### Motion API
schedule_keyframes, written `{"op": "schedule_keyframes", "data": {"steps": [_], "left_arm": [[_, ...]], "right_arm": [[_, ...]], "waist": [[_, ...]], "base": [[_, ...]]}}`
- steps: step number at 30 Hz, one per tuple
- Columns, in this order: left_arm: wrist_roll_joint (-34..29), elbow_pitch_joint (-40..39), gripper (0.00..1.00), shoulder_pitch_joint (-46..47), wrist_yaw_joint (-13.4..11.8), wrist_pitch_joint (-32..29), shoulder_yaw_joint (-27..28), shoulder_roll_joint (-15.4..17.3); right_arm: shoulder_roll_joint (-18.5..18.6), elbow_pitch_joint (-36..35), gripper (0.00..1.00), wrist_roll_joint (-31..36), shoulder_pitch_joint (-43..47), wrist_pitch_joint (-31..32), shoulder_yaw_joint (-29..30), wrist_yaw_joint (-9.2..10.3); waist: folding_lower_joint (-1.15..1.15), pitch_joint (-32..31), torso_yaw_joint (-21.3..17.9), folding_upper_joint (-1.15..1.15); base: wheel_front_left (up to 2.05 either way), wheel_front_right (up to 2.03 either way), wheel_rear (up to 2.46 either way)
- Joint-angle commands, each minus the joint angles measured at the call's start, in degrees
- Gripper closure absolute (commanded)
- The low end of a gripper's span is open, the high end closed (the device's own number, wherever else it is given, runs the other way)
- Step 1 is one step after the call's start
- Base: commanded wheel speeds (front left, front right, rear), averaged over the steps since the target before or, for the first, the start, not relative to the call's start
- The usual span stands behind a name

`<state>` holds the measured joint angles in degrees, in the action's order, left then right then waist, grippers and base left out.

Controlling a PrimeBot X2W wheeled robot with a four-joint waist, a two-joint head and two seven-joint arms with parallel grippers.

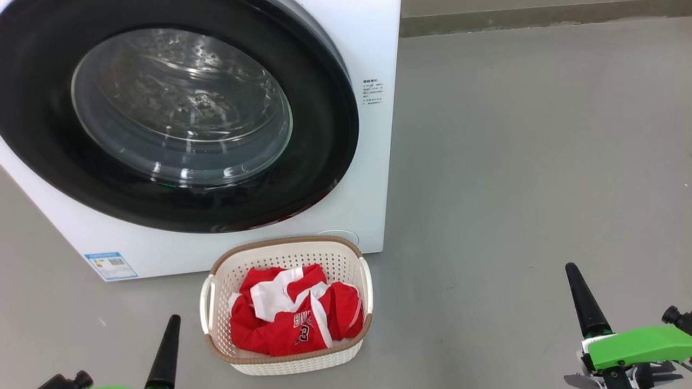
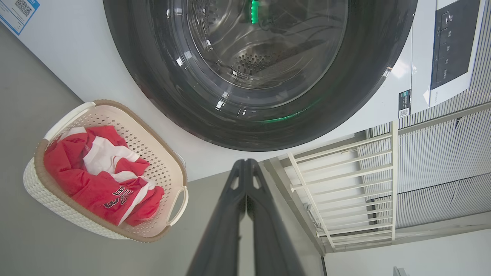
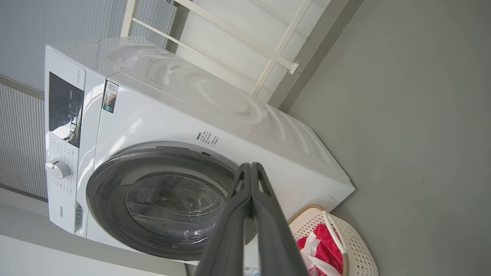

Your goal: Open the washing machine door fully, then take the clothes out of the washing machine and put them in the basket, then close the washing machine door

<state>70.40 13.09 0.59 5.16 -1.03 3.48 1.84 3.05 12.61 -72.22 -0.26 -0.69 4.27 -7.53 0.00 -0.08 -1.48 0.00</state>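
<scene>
1. Hanging low at the bottom corners of the head view, both my claws are pressed together. My left gripper shows as one dark taper, its body mostly cut off by the frame edge. My right gripper rises from a bright green housing.
2. In each wrist view my long dark fingers meet at the tips with nothing between them.
3. A bright red sports jersey with white panels lies crumpled in the small cream-white perforated plastic basket with a brown woven-look rim. It hides most of the basket's bottom.
4. That basket stands on the grey floor, just in front of the big white box-shaped washing machine, near its lower right corner.
5. The large round door with its glossy black rim sits flat against the machine front. Its top and left are cut off in the head view.
6. Through the bulging clear glass window, reflections blur the steel drum; I cannot tell what lies inside.
7. The jersey's dark lettering is partly folded under. The small print beside the door and the blue label are too small to read.
</scene>
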Motion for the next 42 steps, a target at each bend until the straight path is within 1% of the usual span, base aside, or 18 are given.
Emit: {"op": "schedule_keyframes", "data": {"steps": [1, 31, 42], "left_arm": [[1.78, -1.01, 1.00, 3.03, 0.79, -0.58, 1.75, 0.82], [21.76, 0.97, 1.00, 5.61, 2.33, -5.48, 3.06, 1.04], [21.76, 0.97, 1.00, 5.61, 2.33, -5.47, 3.06, 1.04]], "right_arm": [[1.01, -1.18, 1.00, -1.81, -2.83, 0.44, -0.58, 0.03], [1.21, 1.30, 1.00, -21.54, -5.75, 5.64, 0.34, 0.04], [1.05, 1.32, 1.00, -21.35, -5.77, 5.82, 0.57, 0.04]], "waist": [[0.00, 0.01, 0.06, 0.00], [0.00, 0.26, 1.48, 0.00], [0.00, 0.26, 1.48, 0.00]], "base": [[0.00, 0.00, 0.00], [0.00, 0.00, 0.00], [0.00, 0.00, 0.00]]}}
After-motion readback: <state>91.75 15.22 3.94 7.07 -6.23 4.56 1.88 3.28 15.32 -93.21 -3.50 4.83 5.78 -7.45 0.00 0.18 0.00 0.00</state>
